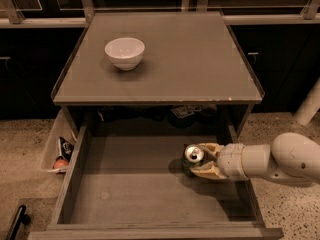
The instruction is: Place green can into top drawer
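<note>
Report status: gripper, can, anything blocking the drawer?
Gripper opening around green can, inside open drawer, right side. Can roughly upright; floor contact unclear. No obstruction seen; white bowl up on cabinet top.
</note>
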`<state>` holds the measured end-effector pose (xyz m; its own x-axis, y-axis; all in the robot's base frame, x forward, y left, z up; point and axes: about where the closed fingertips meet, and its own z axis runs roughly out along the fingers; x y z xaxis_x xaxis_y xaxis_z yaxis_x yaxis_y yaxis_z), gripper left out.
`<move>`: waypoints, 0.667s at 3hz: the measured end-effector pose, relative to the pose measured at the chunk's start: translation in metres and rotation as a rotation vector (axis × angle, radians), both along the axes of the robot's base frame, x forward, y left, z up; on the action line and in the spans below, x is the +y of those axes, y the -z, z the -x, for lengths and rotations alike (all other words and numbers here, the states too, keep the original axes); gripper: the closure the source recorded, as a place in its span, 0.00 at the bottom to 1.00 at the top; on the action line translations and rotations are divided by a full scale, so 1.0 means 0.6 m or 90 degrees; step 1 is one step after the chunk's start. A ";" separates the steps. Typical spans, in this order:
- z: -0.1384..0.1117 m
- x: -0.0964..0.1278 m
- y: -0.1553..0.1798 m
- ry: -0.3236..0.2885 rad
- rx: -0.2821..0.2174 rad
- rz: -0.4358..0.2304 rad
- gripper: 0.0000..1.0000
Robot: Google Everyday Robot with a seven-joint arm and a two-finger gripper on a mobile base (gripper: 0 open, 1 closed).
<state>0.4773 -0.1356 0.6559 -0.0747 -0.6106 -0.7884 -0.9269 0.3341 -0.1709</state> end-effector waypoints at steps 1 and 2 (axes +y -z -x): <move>0.000 0.000 0.000 0.000 0.000 0.000 0.58; 0.000 0.000 0.000 0.000 0.000 0.000 0.35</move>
